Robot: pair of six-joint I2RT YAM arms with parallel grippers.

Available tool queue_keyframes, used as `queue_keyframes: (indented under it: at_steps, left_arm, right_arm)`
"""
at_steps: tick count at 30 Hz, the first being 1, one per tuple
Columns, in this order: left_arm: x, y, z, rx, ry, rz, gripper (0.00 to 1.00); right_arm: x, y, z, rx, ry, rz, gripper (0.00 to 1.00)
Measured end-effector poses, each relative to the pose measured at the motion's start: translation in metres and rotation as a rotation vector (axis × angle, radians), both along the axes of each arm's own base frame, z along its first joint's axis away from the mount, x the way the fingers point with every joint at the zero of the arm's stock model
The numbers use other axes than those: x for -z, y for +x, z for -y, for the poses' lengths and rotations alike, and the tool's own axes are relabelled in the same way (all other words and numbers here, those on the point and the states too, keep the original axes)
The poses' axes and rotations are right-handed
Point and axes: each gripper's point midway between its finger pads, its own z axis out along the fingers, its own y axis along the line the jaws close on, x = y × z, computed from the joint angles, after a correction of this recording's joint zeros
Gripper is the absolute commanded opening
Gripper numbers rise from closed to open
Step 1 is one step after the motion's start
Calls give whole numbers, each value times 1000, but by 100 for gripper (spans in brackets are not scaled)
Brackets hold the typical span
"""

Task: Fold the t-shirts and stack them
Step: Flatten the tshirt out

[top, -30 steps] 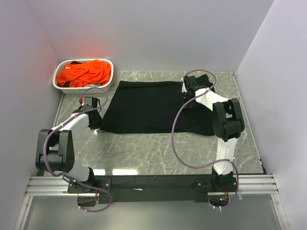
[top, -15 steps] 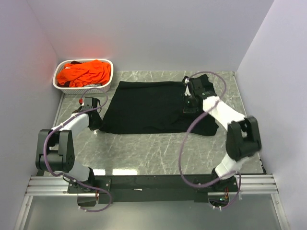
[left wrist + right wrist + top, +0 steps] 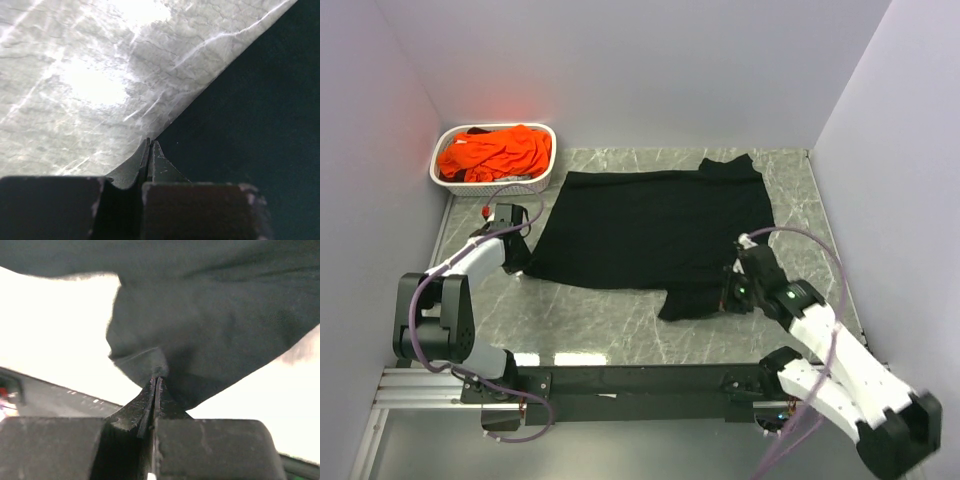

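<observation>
A black t-shirt lies spread on the marble table. My right gripper is near the front right, shut on a bunched fold of it that is drawn toward the near edge. In the right wrist view the cloth hangs from the closed tips. My left gripper sits at the shirt's near left corner. Its tips are shut right at the edge of the cloth. Orange t-shirts are heaped in the basket at the back left.
The white latticed basket stands in the back left corner against the wall. Grey walls close in the table on the left, back and right. Purple cables loop from both arms over the near part of the table.
My right gripper closed on the shirt at its far right and swept toward the near edge, dragging that part of the cloth with it. The left gripper stayed put.
</observation>
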Motion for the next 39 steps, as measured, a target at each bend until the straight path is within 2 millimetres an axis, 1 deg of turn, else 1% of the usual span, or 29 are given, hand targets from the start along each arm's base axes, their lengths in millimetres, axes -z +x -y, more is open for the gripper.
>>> queue_keyframes:
  at_steps: [4, 7, 10, 14, 15, 16, 17, 20, 23, 24, 25, 27, 28, 29, 30, 32, 33, 34, 35, 36, 37, 39]
  left_arm:
    - [-8, -2, -3, -11, 15, 16, 1]
    - [-14, -5, -6, -24, 15, 33, 1]
    - [-16, -13, -8, -44, 11, 37, 1]
    - [-16, -25, -13, -78, 4, 34, 1]
    - [-17, -27, -14, -86, 2, 33, 1]
    - [-17, -28, -15, -91, 1, 33, 1]
    - [-18, -29, -15, -95, 0, 35, 1]
    - [-18, -30, -15, -100, -1, 34, 1]
    - [-18, -30, -15, -100, -2, 34, 1]
    - [-18, -30, -15, -100, -2, 35, 1]
    - [-19, -31, -15, -100, -2, 36, 1]
    - [-21, -32, -15, -100, -2, 39, 1]
    - [-23, -33, -16, -100, -1, 43, 1]
    - [-26, -33, -16, -101, -1, 51, 1]
    - [-30, -34, -16, -101, 0, 62, 2]
    - [-39, -35, -18, -106, 8, 87, 11]
    - [-44, -35, -19, -110, 14, 98, 18]
    - [-48, -35, -21, -113, 21, 108, 35]
    - [-53, -35, -22, -118, 27, 118, 44]
    - [-59, -34, -23, -119, 31, 133, 53]
    - [-65, -33, -24, -122, 32, 150, 64]
    - [-76, -31, -25, -122, 35, 181, 72]
  right_arm:
    - [-19, -18, 8, 75, 67, 46, 0]
    - [-27, -31, 15, 116, 104, 60, 0]
    - [-25, -45, 18, 142, 130, 44, 0]
    - [-16, -63, 25, 161, 128, -13, 0]
    - [-14, -68, 26, 162, 123, -30, 3]
    - [-12, -72, 27, 162, 120, -42, 10]
    - [-11, -76, 28, 158, 121, -55, 30]
    - [-8, -88, 28, 132, 119, -97, 62]
    - [-9, -96, 30, 101, 92, -135, 72]
    - [-12, -95, 31, 100, 80, -138, 73]
    - [-17, -93, 33, 100, 62, -134, 73]
    - [-25, -84, 37, 111, 26, -115, 78]
    - [-28, -80, 38, 119, 9, -107, 81]
    - [-31, -74, 40, 130, -11, -98, 86]
    - [-32, -66, 42, 144, -33, -89, 89]
    - [-30, -52, 46, 173, -84, -85, 95]
    - [-27, -44, 48, 192, -109, -89, 95]
    - [-24, -36, 51, 213, -134, -95, 96]
    - [-20, -27, 54, 238, -152, -100, 95]
    - [-18, -20, 58, 268, -162, -100, 92]
    - [-15, -10, 64, 304, -176, -105, 84]
    - [-8, 9, 80, 391, -188, -104, 77]
